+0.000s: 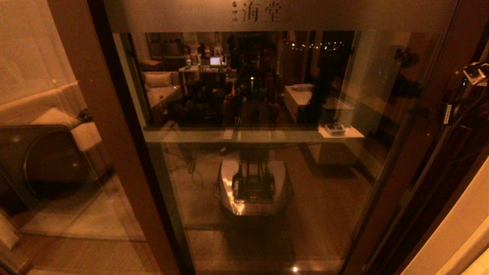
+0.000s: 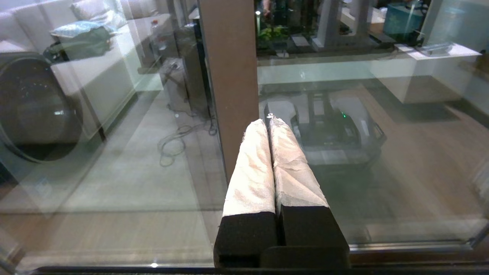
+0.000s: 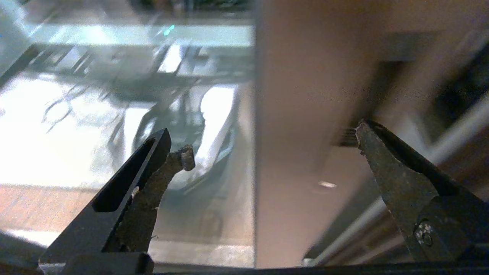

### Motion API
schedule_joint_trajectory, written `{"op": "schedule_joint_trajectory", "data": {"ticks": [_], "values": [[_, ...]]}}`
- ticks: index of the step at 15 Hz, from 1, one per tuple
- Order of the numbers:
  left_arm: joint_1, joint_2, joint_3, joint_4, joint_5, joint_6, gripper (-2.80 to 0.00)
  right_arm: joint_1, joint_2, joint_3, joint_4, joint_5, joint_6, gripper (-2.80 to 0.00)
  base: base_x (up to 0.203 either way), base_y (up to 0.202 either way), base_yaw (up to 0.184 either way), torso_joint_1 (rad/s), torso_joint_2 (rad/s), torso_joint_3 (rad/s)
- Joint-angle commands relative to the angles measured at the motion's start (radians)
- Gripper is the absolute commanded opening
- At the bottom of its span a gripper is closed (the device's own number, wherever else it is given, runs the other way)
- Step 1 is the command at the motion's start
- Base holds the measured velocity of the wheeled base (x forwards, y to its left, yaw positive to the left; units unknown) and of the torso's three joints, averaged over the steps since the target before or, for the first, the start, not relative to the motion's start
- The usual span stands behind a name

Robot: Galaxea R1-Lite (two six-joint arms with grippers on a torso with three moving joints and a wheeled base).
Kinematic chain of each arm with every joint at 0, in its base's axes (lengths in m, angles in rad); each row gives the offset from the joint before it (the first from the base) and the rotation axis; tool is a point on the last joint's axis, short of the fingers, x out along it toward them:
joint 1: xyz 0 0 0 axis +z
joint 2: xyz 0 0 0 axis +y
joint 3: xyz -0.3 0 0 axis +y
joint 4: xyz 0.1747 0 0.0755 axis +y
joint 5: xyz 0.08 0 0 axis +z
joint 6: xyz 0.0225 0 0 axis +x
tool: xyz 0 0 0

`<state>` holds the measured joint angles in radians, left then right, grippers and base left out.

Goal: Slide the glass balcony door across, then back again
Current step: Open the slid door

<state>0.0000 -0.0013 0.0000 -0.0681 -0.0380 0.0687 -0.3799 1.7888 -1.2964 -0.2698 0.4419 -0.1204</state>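
Left gripper point(image 2: 268, 121): fingers pressed together, empty, facing a brown frame post point(image 2: 229, 76)
Right gripper point(image 3: 273, 143): spread wide, straddling the door's brown stile, nothing clamped
Glass balcony door point(image 1: 259, 152): directly ahead, fills the head view, frosted band point(image 1: 267, 13) on top

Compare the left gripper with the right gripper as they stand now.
The left gripper is shut, its fingers pressed together; the right gripper is open, fingers spread wide. The left's fingers wear pale wrapping; the right's fingers are dark and bare. The left points at the door's left frame post, apart from it; the right straddles the other brown stile. Both face the glass door.
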Motion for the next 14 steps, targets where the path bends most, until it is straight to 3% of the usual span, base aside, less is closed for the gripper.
{"op": "schedule_joint_trajectory", "data": {"ticks": [1,8,9,14], "values": [[0.0,0.001,0.031,-0.001,0.0,0.0,-2.8,-0.022,-0.048,0.012,0.0,0.001,0.0,0.0,0.0,0.0,0.0,0.0,0.0,0.0],[0.0,0.001,0.031,-0.001,0.0,0.0,-2.8,-0.126,-0.129,-0.009,0.001,0.003,0.062,0.0,0.0,0.0,0.0,0.0,0.0,0.0],[0.0,0.001,0.031,-0.001,0.0,0.0,-2.8,-0.135,-0.12,-0.021,0.002,0.005,0.063,-2.8,0.0,0.0,0.0,0.0,0.0,0.0],[0.0,0.001,0.031,-0.001,0.0,0.0,-2.8,-0.143,-0.012,-0.101,0.006,0.004,0.065,-2.8,0.0,0.0,0.0,0.0,0.0,0.0]]}}
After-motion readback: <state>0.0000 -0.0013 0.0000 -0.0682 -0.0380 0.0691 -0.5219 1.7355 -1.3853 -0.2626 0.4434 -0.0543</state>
